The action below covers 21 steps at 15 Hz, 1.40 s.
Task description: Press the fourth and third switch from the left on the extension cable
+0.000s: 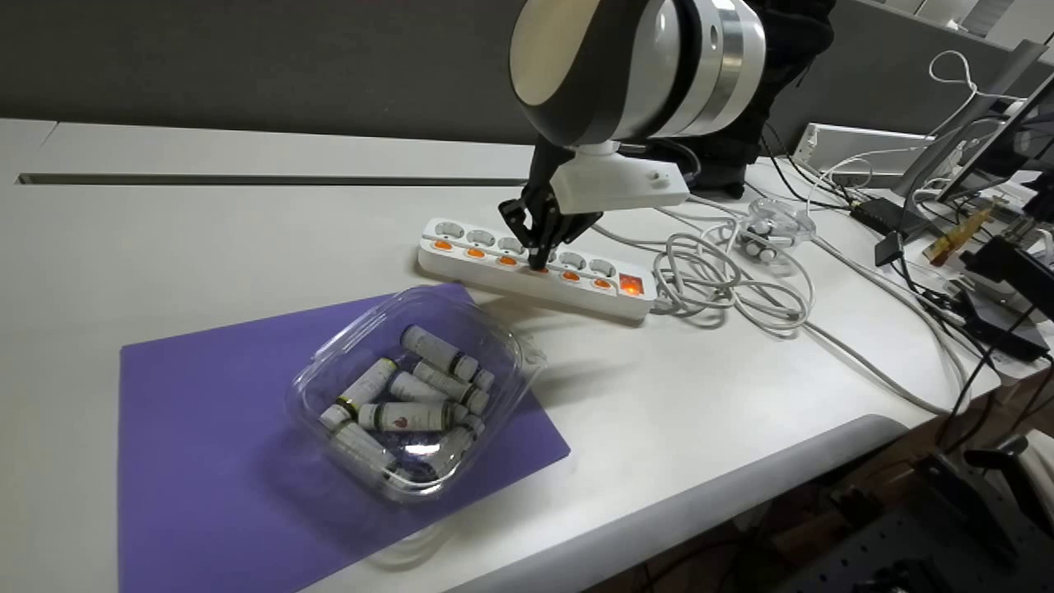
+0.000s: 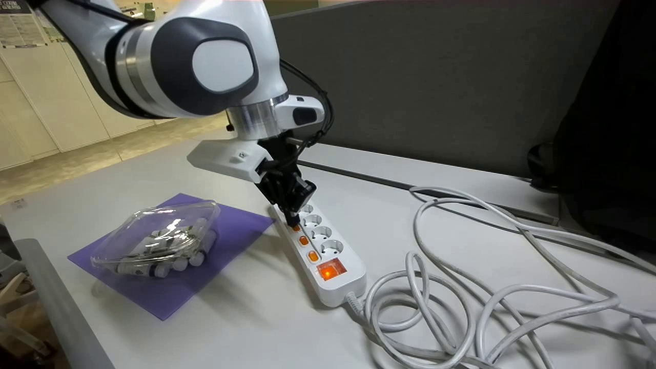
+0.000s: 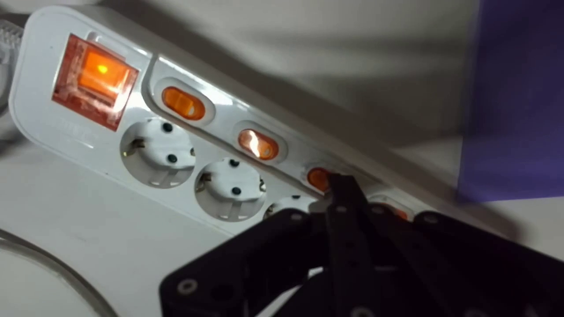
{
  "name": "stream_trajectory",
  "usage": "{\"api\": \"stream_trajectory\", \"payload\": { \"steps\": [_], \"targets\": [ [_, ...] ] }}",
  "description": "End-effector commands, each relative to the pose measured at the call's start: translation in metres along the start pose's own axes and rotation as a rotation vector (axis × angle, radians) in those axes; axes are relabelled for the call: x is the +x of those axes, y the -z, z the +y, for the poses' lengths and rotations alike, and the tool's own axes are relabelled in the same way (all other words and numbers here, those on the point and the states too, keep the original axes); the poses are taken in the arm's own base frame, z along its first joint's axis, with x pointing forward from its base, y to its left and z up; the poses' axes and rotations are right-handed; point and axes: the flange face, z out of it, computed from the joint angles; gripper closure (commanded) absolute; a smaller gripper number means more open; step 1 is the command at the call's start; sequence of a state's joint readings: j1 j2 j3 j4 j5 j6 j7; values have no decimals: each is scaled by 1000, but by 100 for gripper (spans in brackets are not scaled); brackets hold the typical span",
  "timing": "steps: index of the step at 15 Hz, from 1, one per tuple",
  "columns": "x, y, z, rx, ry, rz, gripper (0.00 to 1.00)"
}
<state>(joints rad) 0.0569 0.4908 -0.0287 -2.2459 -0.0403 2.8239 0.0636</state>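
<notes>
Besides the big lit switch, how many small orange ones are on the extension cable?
6, in one row running toward the big lit switch: first switch, second switch, third switch, fourth switch, fifth switch, sixth switch; the jaws partly cover the fourth.

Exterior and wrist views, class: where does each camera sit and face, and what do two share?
In an exterior view: raised, purple sheet nearest, facing the extension cable broadside; arm, fingers.
In an exterior view: raised, beyond the lit main switch, looking along the extension cable; arm, fingers.
Wrist view: above the orange switches, facing down; fingers at bottom.
Both exterior views share a grey partition.
</notes>
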Motion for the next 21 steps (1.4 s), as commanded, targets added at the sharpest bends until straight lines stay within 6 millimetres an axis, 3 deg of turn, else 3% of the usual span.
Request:
{"api": "stream_trajectory", "payload": {
  "steps": [1,5,10,16,21],
  "targets": [
    [9,-15,0,-15,3,-81,100],
    [18,-26,-2,-67,19,-179,100],
    [20,-32,-18,-146,77,-171,100],
    [13,-4,-25,-128,113,-114,100],
    [12,6,-31,-101,140,-36,100]
  ]
}}
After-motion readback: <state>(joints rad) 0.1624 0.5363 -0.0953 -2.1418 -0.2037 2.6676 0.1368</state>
